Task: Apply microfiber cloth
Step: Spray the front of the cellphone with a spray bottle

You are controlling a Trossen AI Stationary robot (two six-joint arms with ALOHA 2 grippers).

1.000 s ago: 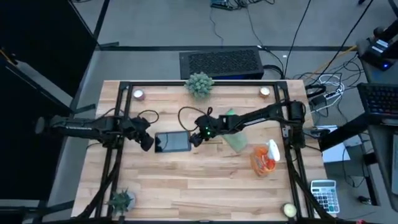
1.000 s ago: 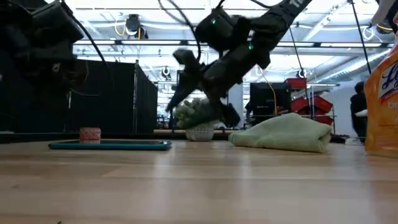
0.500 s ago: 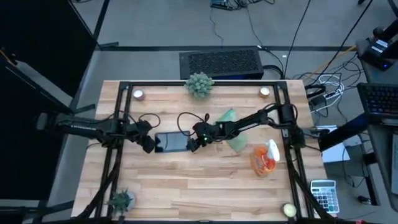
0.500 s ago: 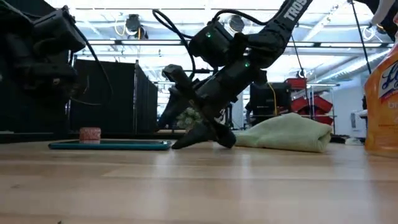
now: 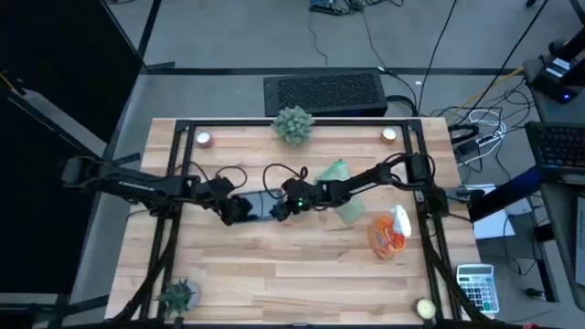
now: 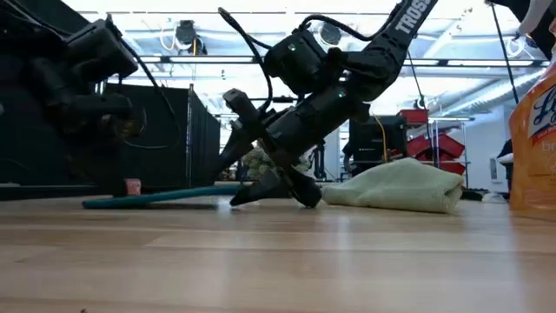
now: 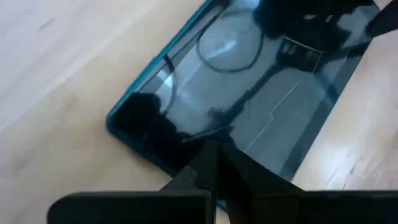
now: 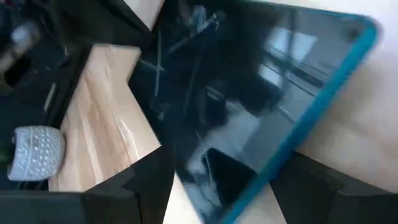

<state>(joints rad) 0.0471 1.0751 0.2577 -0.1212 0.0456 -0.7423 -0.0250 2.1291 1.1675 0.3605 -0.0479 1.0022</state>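
1. Wooden table (image 5: 274, 274) in a lab room: your two arms meet near its middle, over the tablet (image 6: 156, 198), with a black frame running round the top.
2. Your right gripper (image 5: 281, 210) sits at the tablet's right-hand end in the high view. The right wrist view shows its fingers (image 8: 146, 180) spread wide, one on each side of the teal-edged tablet (image 8: 249, 118), so it straddles that edge rather than closing on it.
3. In the low view the tablet is tilted: the end by the right gripper (image 6: 271, 186) is raised off the wood, the far end is down.
4. Your left gripper (image 5: 239, 210) is at the tablet's other end. The left wrist view shows its dark fingers (image 7: 211, 171) close together over the tablet's (image 7: 249, 106) near edge; you cannot tell whether they pinch it.
5. Your cloth (image 5: 343, 196) is not in either gripper. It lies bunched on the table behind the right gripper, partly under that arm's forearm in the high view. In the low view the cloth (image 6: 401, 187) rests as a soft mound just beside the right gripper, apart from the tablet.
6. An orange bottle (image 5: 388, 230) lies near the cloth, toward the table's right side, and a small plant (image 5: 292, 123) stands at the far edge.
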